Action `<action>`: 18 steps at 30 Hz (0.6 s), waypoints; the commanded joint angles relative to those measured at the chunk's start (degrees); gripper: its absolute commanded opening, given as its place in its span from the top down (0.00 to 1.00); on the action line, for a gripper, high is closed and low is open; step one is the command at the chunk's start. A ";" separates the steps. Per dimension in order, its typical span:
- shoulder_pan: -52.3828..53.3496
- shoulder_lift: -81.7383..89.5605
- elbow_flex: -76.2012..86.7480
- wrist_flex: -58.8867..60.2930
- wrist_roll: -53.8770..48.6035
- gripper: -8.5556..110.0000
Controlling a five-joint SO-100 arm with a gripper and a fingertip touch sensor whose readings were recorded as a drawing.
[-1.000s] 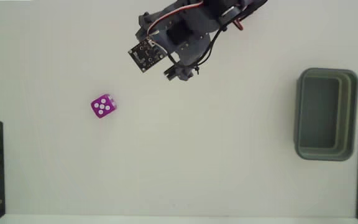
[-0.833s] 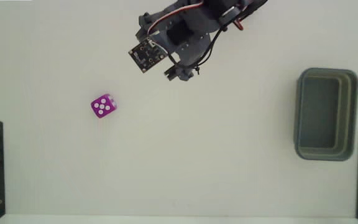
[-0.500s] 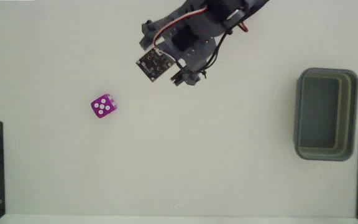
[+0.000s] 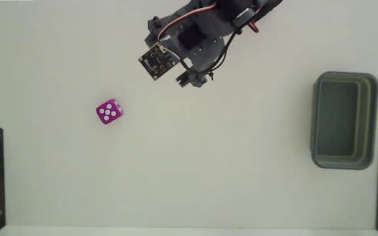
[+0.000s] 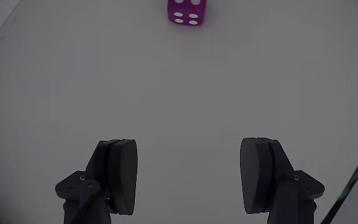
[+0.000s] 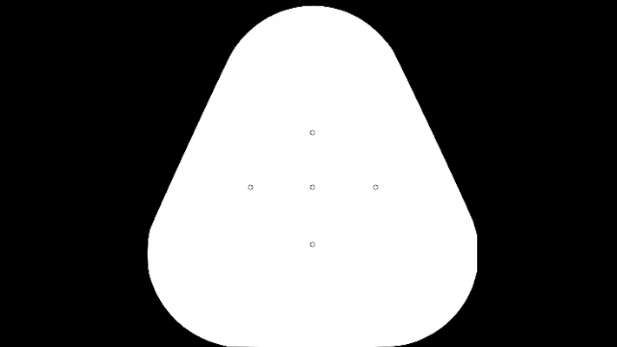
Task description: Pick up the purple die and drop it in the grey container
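While the jaws gape wide (holding nothing), one purple die (image 4: 109,111) and one grey container (image 4: 344,120) sit apart.

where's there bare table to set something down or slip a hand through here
In the fixed view, the widest bare stretch of table lies between the purple die and the grey container. The strip below the die is also free. It is crowded only at the top, where the open gripper and arm hang.

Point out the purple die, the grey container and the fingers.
purple die (image 4: 109,111), fixed view, its five-pip top face.
grey container (image 4: 317,119), fixed view, its left rim.
fingers (image 5: 122,175), wrist view, left finger's pad; set wide apart.
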 commanded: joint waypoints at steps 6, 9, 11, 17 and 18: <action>1.58 1.91 0.08 1.13 0.26 0.00; 1.58 1.78 0.04 1.03 0.26 0.00; 1.58 0.86 -0.05 0.21 0.26 0.00; 1.58 -5.68 -1.17 -5.22 0.26 0.00; 1.58 -6.57 -1.38 -5.90 0.26 0.00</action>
